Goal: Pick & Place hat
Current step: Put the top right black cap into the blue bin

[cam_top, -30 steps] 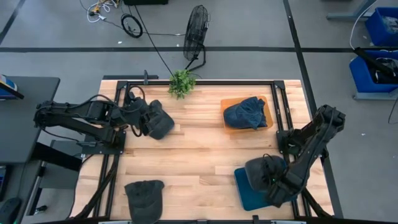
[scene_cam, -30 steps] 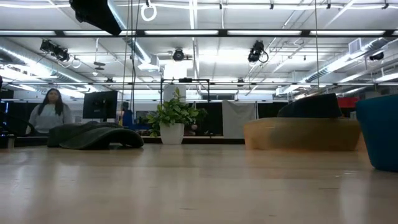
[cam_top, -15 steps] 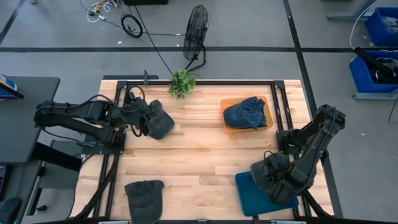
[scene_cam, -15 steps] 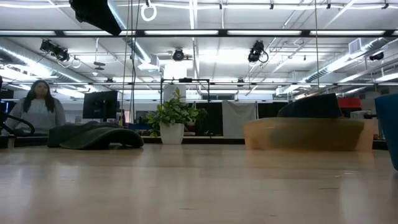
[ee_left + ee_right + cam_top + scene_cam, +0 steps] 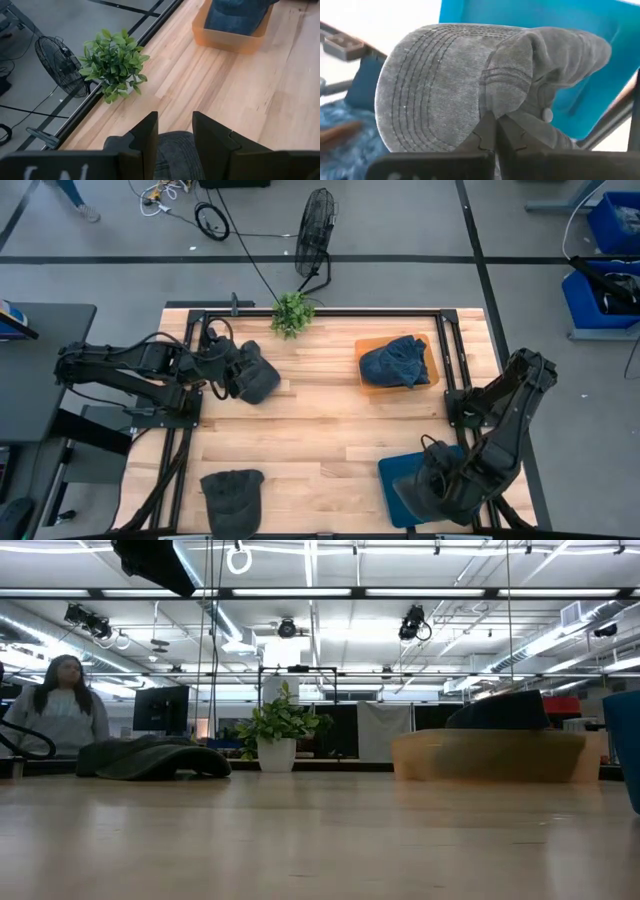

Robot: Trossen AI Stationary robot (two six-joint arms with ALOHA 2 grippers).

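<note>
From above, the right end effector (image 5: 437, 485) sits over the blue bin (image 5: 392, 476) at the near right corner of the wooden counter (image 5: 320, 430), holding a grey cap (image 5: 425, 490) above it. The left end effector (image 5: 232, 372) hovers at the far left side of the counter above a dark cap (image 5: 258, 378). An orange tray (image 5: 365, 348) with a blue denim hat (image 5: 396, 362) stands at the far right, a potted plant (image 5: 292, 312) at the far edge, and another dark cap (image 5: 232, 492) lies at the near left edge.

At counter height, a dark cap (image 5: 150, 758) lies left of the potted plant (image 5: 277, 730), with the orange tray (image 5: 485, 755) on the right; a person (image 5: 62, 705) stands in the room behind.

The left wrist view shows the fingers (image 5: 147, 137) apart, above the dark cap (image 5: 172, 152).

The right wrist view shows the fingers (image 5: 487, 131) pinched together on the grey cap's (image 5: 450, 85) fabric, the blue bin (image 5: 530, 15) behind.
</note>
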